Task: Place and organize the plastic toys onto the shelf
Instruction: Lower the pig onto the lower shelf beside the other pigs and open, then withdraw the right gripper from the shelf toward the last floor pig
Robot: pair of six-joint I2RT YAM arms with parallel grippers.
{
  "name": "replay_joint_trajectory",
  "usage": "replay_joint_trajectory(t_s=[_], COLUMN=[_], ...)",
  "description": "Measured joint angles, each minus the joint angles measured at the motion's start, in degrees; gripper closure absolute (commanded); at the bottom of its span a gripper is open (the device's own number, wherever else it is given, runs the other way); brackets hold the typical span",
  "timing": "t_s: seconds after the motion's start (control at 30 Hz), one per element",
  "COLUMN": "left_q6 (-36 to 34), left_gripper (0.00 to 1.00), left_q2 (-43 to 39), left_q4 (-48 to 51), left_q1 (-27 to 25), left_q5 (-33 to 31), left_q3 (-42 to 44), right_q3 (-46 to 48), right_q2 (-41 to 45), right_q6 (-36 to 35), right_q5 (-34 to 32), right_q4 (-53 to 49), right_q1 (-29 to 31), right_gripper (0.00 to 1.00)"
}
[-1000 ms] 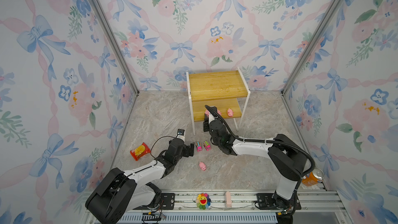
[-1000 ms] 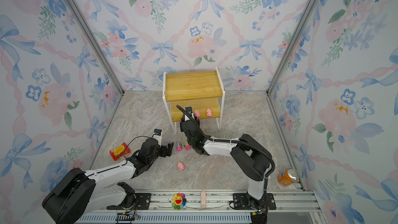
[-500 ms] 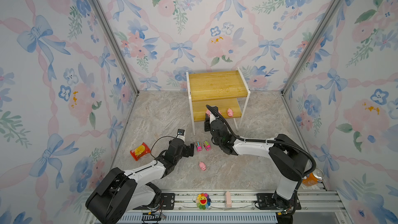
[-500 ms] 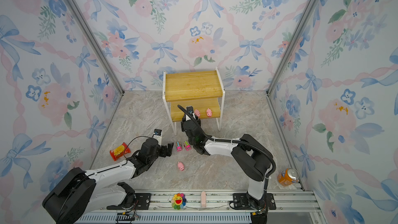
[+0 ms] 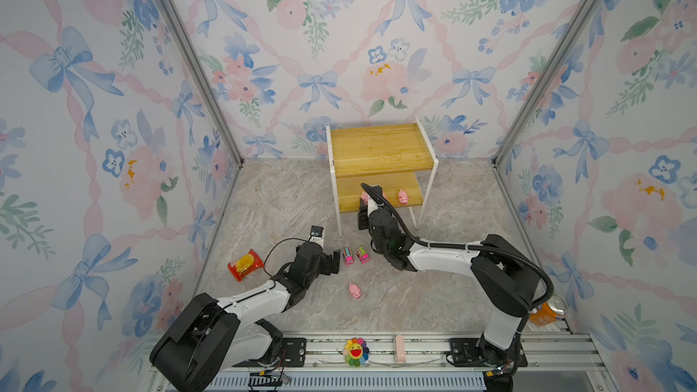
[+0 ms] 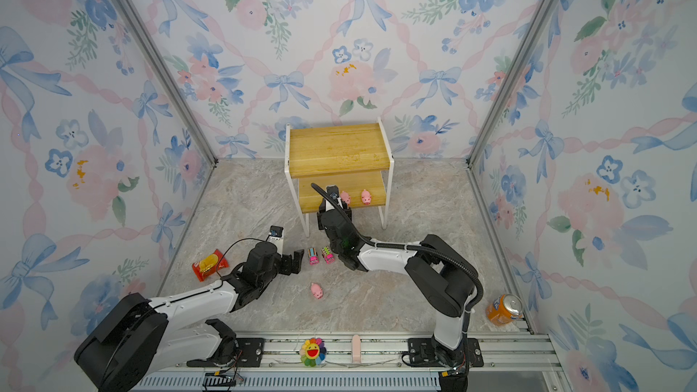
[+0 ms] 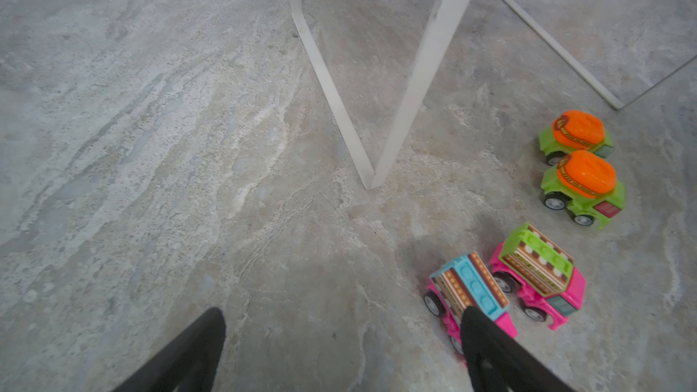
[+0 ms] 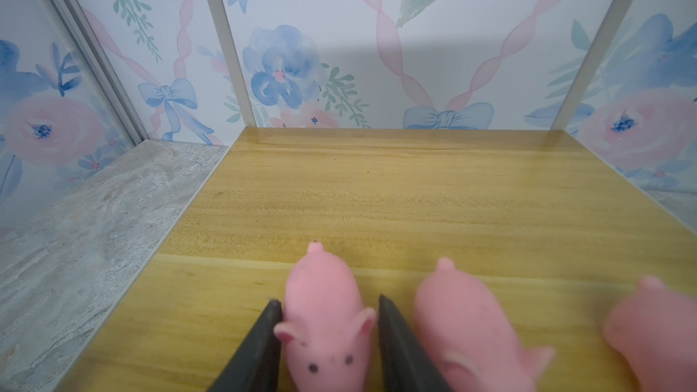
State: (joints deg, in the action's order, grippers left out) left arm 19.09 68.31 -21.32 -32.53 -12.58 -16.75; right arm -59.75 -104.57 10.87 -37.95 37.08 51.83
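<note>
A: On which toy does the right end effector [image 8: 328, 300] work?

B: On a small matte pink pig [image 8: 324, 314]. It stands on the lower yellowish wooden board [image 8: 377, 190] of the two-tier shelf with white metal frame [image 5: 377, 148], near the front edge. A second pink pig [image 8: 464, 314] and a third pink pig [image 8: 648, 318] stand beside it in one row.

A: Does the end effector hold it?

B: It is narrow. Its dark fingers [image 8: 264, 341] stand on both sides of the pig, very close to the flanks. If they press it or not, I cannot tell.

A: How will such a pig handle?

B: I think it is light, soft and a little rubbery, so it gives under pressure and does not slip easily. The good place is across the round body, behind the ears, with gentle force.

A: And the left end effector [image 7: 343, 314]?

B: It is wide and holds nothing. It is low over the grey marble-pattern counter [image 7: 151, 145], at the pink truck with blue striped top [image 7: 467, 288]. Beside this one stands the pink truck with green striped top [image 7: 539, 273], further the two green trucks with orange tops [image 7: 584, 182]. A fourth pink pig [image 5: 354, 291] lies alone on the counter.

A: Do the trucks handle differently?

B: I judge yes. They look hard, smooth and light, and the wheels can roll. I would take one across its two sides, above the wheels.
</note>
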Motion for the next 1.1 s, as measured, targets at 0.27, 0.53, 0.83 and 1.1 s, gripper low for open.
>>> replay_joint_trajectory(t_s=[0.27,0.53,0.83,1.1], left_q6=[0.0,0.0,0.0,0.0], left_gripper=[0.02,0.02,0.02,0.02], left_q2=[0.0,0.0,0.0,0.0], left_q4=[0.0,0.0,0.0,0.0], left_q1=[0.0,0.0,0.0,0.0], left_q5=[0.0,0.0,0.0,0.0], left_q3=[0.0,0.0,0.0,0.0], right_q3=[0.0,0.0,2.8,8.1], right_q2=[0.0,0.0,2.3,7.2], right_q6=[0.0,-0.7,-1.0,-0.9], right_q5=[0.2,0.1,-0.5,0.2], right_q4=[0.0,0.0,-0.7,-2.6], right_q1=[0.0,0.1,1.9,3.1], right_gripper=[0.5,0.44,0.42,0.39])
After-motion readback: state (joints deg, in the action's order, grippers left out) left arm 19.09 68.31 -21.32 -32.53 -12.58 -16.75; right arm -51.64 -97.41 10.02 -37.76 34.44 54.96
